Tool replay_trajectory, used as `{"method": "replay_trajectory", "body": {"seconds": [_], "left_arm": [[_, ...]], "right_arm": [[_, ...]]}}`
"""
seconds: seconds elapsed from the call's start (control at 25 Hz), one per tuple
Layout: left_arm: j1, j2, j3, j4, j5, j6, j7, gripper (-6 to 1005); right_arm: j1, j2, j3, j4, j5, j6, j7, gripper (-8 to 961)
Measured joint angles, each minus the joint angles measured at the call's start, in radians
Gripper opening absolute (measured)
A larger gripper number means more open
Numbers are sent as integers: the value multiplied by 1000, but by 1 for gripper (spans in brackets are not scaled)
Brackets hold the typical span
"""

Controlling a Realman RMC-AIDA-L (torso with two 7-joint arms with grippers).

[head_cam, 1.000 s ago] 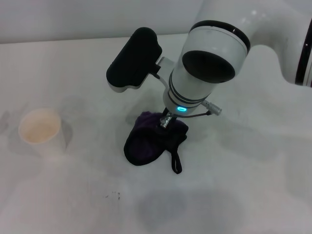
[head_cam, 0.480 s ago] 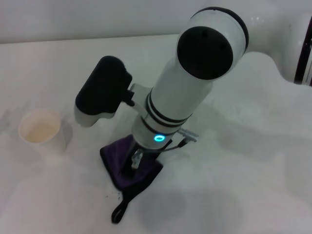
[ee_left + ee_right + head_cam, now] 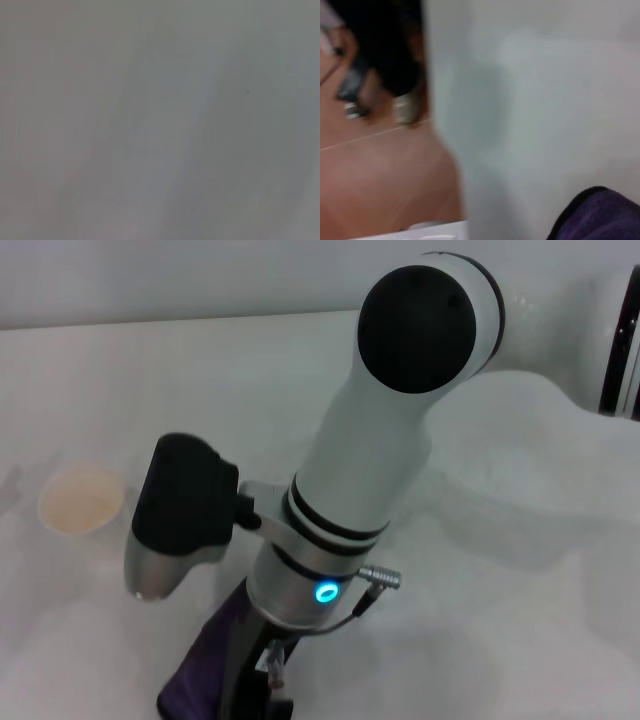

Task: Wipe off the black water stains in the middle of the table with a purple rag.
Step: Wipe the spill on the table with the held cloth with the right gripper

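The purple rag (image 3: 195, 680) lies on the white table (image 3: 520, 640) at the near edge of the head view, partly under my right wrist. My right gripper (image 3: 268, 687) reaches down onto the rag and is shut on it; its fingers are mostly hidden by the wrist. A corner of the rag with black edging also shows in the right wrist view (image 3: 600, 215). The black water stains are hidden under the arm and rag. My left gripper is out of view; the left wrist view shows only a plain grey surface.
A white paper cup (image 3: 80, 502) stands at the left, apart from the rag. The right wrist's black camera housing (image 3: 180, 505) hangs between the cup and the arm. The right wrist view shows the table's edge (image 3: 445, 150) with brown floor beyond.
My right arm has swept toward me and to the left, dragging the purple rag from the table's middle over the small dark specks to the near edge.
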Motion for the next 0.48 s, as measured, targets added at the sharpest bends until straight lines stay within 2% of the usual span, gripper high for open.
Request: {"method": "replay_trajectory", "body": {"seconds": [0.28,0.44,0.48], "left_arm": [[-1,0,0,0,3,0,0,893],[-2,0,0,0,4,4,0,892],[-2,0,0,0,2,5,1,892]], "right_arm": [[1,0,-14,-25,-1,-38,7,31],[2,0,-9,-35,-127,-113,112,32],[2,0,-8,-36,-205,-156,178,32]]}}
